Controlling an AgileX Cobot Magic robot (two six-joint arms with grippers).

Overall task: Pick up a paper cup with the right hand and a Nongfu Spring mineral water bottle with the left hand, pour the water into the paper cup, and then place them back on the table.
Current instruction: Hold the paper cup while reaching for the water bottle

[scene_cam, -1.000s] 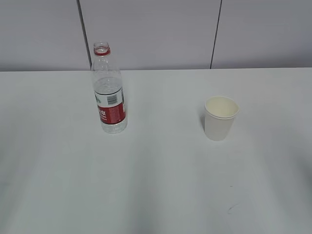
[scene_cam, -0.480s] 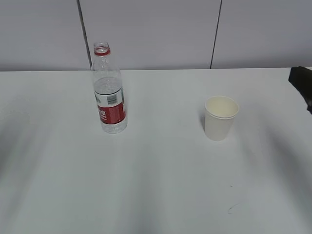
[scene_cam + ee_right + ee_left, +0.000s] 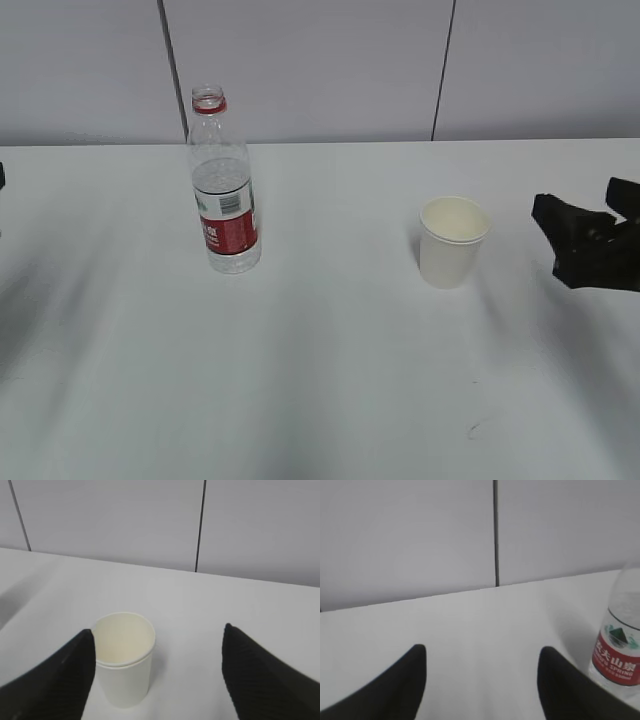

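Observation:
The Nongfu Spring mineral water bottle (image 3: 225,190) stands upright and uncapped on the table (image 3: 330,380), left of centre, with water (image 3: 235,262) in its lower part. The paper cup (image 3: 453,243) stands upright right of centre and looks empty. My right gripper (image 3: 548,238) hovers open just right of the cup. In the right wrist view the cup (image 3: 125,655) sits ahead between the open gripper's (image 3: 157,632) fingers, close to the left one. My left gripper (image 3: 482,652) is open over bare table, with the bottle (image 3: 620,645) outside its right finger. Only a dark sliver of the left hand (image 3: 2,177) shows in the exterior view.
A grey panelled wall (image 3: 320,60) with dark vertical seams rises behind the table's far edge. A small dark mark (image 3: 475,428) lies on the tabletop near the front right.
The right gripper has come in from the right edge and moved left toward the cup. A sliver of the left hand has appeared at the left edge. Bottle and cup have not moved.

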